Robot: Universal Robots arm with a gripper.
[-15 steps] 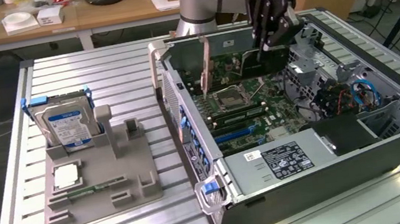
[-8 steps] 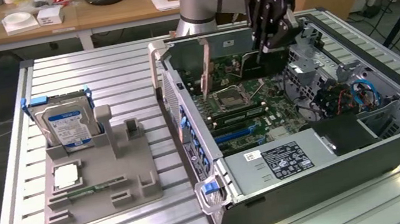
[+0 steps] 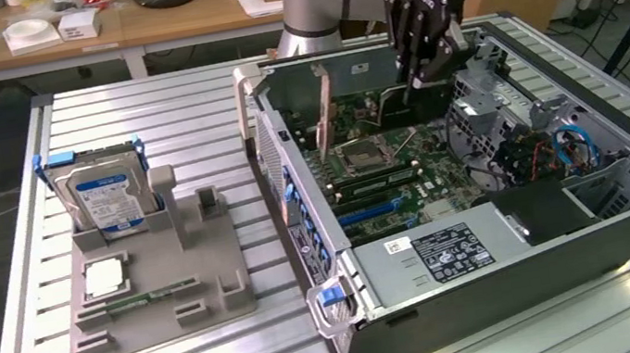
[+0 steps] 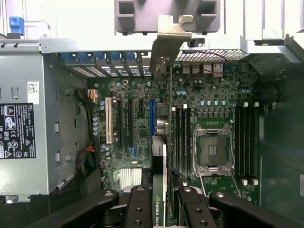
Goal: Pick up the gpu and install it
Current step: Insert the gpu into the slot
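Observation:
The gpu (image 3: 341,83) is a flat card standing on edge over the open computer case (image 3: 623,229). Its silver bracket (image 3: 254,78) is near the case's rear wall. My gripper (image 3: 420,76) grips the card's other end from above and is shut on it. In the wrist view the gpu (image 4: 165,180) shows edge-on between my black fingers (image 4: 140,209), and its bracket (image 4: 168,40) reaches towards the rear slot openings. The card hangs above the motherboard (image 4: 128,142), close beside the blue expansion slot (image 4: 152,116). I cannot tell whether its lower edge touches a slot.
In the case are a grey power supply (image 3: 445,251), a CPU socket (image 4: 212,149) and cables (image 3: 561,149). At the exterior view's left, a grey fixture (image 3: 213,290) holds a silver hard drive (image 3: 106,198), a CPU (image 3: 105,276) and a green memory stick (image 3: 139,299).

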